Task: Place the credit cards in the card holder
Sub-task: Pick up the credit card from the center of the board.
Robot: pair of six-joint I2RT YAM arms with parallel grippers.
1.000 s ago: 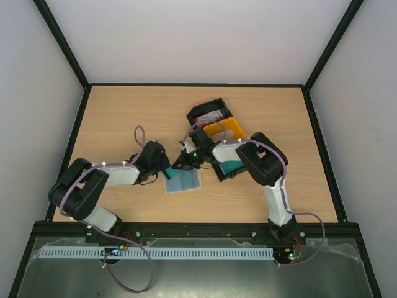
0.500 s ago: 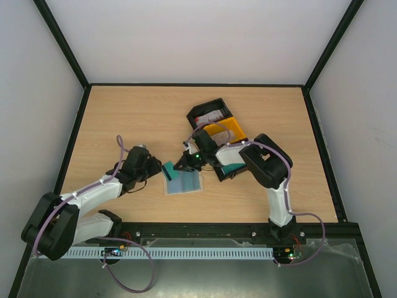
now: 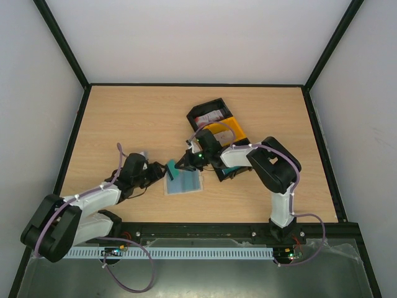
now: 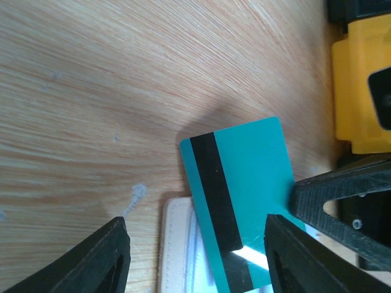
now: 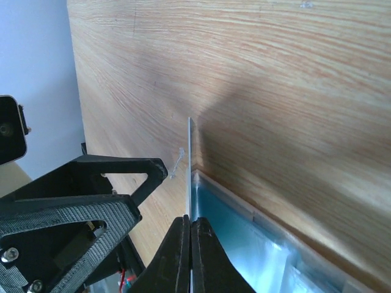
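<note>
Raised over card holder [image 4: 175, 245], teal card [image 4: 244, 177]

Card holder and tray on the worktop, one card raised over the holder.
The card holder [image 3: 184, 182] lies flat on the worktop [image 3: 124, 118], near the middle and toward the near edge. A credit card [image 3: 170, 170] stands on edge over the holder's left end, pinched in the right jaws. The left jaws sit just left of it, not touching. The three-compartment tray [image 3: 231, 128] lies behind and to the right of the holder.
</note>
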